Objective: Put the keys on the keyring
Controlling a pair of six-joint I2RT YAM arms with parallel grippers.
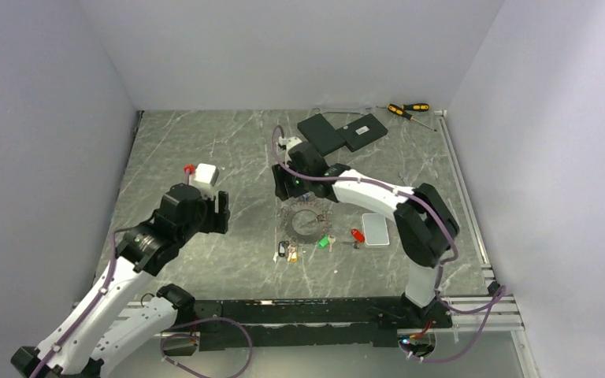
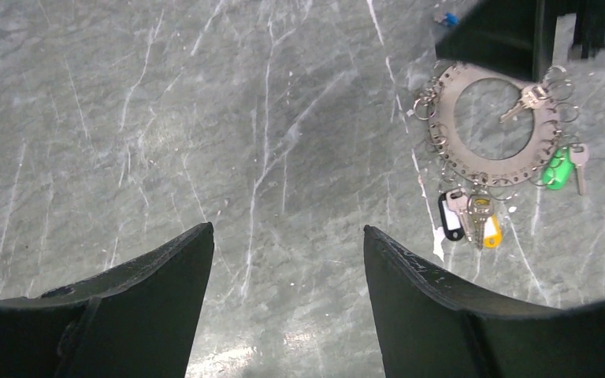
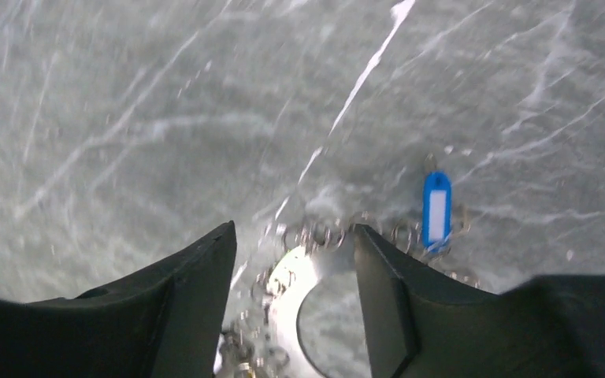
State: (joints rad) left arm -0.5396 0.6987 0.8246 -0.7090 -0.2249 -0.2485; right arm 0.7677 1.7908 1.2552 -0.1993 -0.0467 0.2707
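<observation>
The keyring (image 1: 291, 227) lies flat mid-table, a toothed grey ring (image 2: 463, 151) hung with many small wire loops. Keys with a yellow head (image 2: 491, 233) and a black tag (image 2: 450, 217) hang at its near side, and a green one (image 2: 555, 172) sits at its right. A red key (image 1: 357, 235) lies loose to the right. A blue-tagged key (image 3: 436, 206) lies by the ring's far rim. My right gripper (image 3: 293, 227) hovers low and open, straddling the ring's band (image 3: 299, 276). My left gripper (image 2: 287, 228) is open over bare table, left of the ring.
A small white tray (image 1: 376, 229) sits right of the red key. Two flat black slabs (image 1: 343, 131) lie at the back, with two yellow-and-black screwdrivers (image 1: 407, 109) in the far right corner. White walls enclose the table on three sides.
</observation>
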